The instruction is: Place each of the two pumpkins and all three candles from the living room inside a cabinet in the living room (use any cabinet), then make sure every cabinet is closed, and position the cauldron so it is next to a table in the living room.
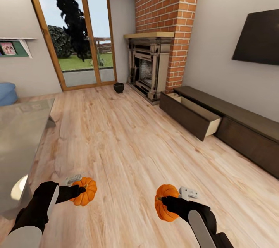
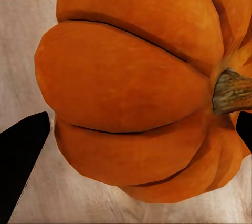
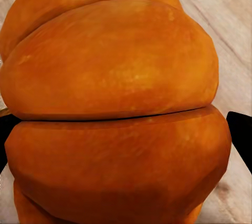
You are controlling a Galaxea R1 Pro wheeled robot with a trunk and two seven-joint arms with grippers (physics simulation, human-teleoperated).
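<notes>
Head view shows both sets of fingers clenched on pumpkins, left pumpkin (image 1: 85, 191) and right pumpkin (image 1: 166, 202), with the open cabinet drawer (image 1: 193, 114) ahead, nearer the right arm.

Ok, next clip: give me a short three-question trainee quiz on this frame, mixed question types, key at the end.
1. True or false: each hand holds a pumpkin.
2. Multiple choice: the cabinet drawer nearest the fireplace is A) shut, B) pulled open, C) removed.
3. Fill in: the cauldron sits on the floor between the fireplace and the glass ____.

Key:
1. True: left hand grips the left pumpkin, right hand grips the right pumpkin.
2. B: its pale inside shows.
3. Door.
</notes>
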